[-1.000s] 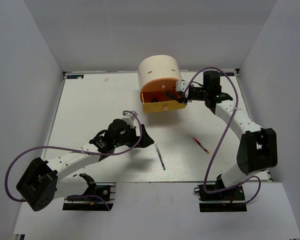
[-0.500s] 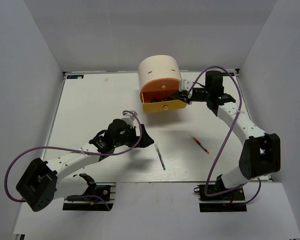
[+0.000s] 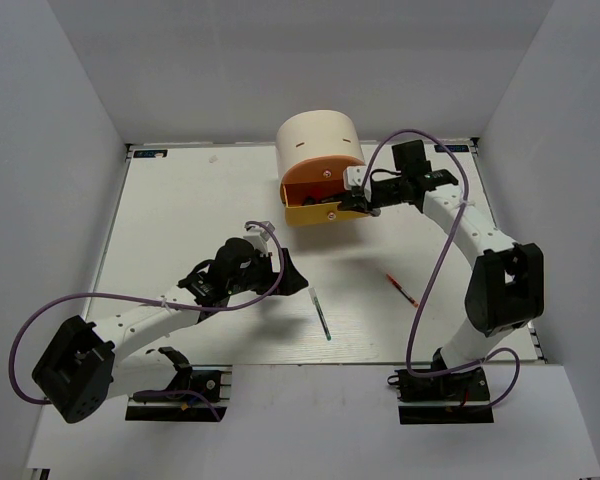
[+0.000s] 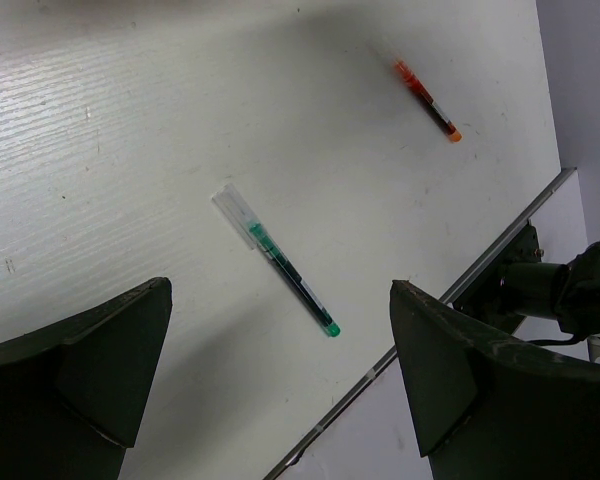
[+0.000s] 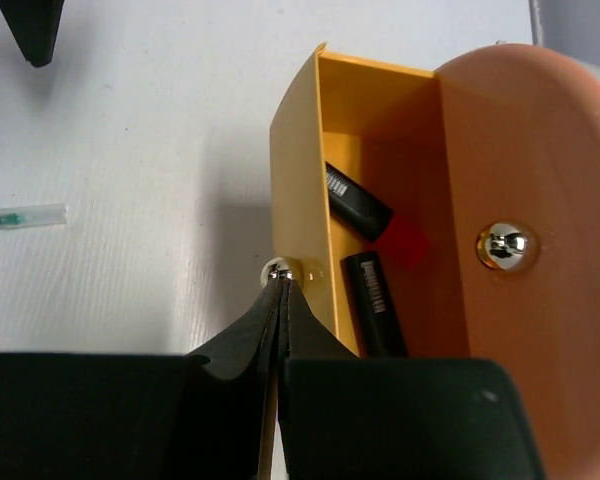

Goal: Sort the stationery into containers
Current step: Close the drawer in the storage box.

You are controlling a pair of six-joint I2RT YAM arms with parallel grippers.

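Observation:
The cream cabinet stands at the back of the table. Its orange upper drawer is closed. Its yellow lower drawer is pulled out, with two black markers inside. My right gripper is shut, its tips against the yellow drawer's silver knob. My left gripper hangs open over the table, nothing between its fingers. A thin dark pen with a green end lies below it. A thin red pen lies further right.
In the top view the dark pen and the red pen lie near the table's front edge, between the two arms. White walls close in the table on three sides.
My right gripper has shut and swung from above the open yellow drawer to its front, tips now at the knob. The left arm and both pens have not moved.

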